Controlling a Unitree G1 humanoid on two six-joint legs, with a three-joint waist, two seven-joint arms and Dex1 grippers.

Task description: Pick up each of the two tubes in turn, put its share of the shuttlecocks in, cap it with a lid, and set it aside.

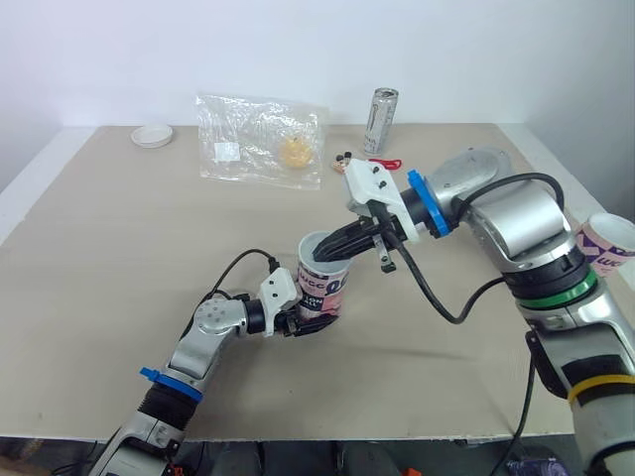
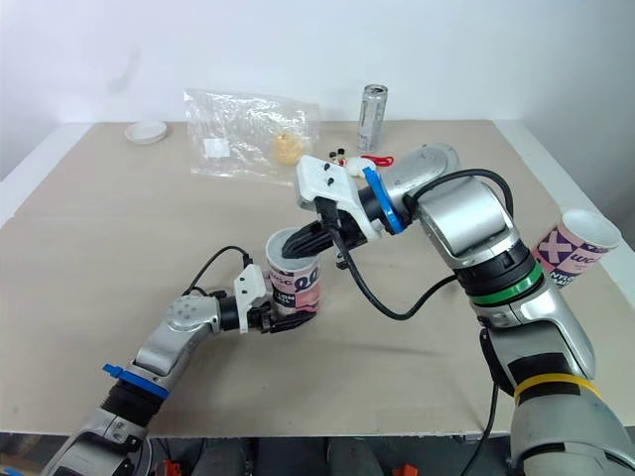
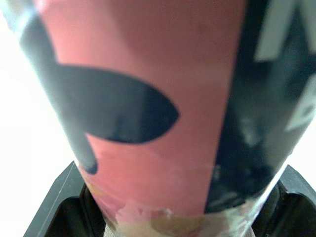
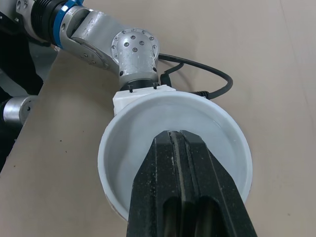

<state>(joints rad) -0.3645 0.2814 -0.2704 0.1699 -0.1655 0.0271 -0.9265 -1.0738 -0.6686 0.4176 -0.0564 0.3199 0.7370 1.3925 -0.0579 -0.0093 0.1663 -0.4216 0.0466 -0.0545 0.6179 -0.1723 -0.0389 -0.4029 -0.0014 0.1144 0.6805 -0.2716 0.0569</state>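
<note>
Beige table (image 1: pixel 119 228), white wall (image 1: pixel 298 50). Frame centre: left gripper (image 1: pixel 298 315) clamps base of upright tube (image 1: pixel 322 288) - right gripper (image 4: pixel 180 138) fingers pressed together, tips pressing on its white lid. Second tube (image 1: pixel 605 245) at right edge, lettered "ucc". Lid (image 1: pixel 153 136) upper left.

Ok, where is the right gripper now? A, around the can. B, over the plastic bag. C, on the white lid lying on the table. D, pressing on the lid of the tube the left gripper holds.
D: the right gripper has its shut fingers pressing down on the lidded top of the tube, which the left gripper clamps near its base.
</note>
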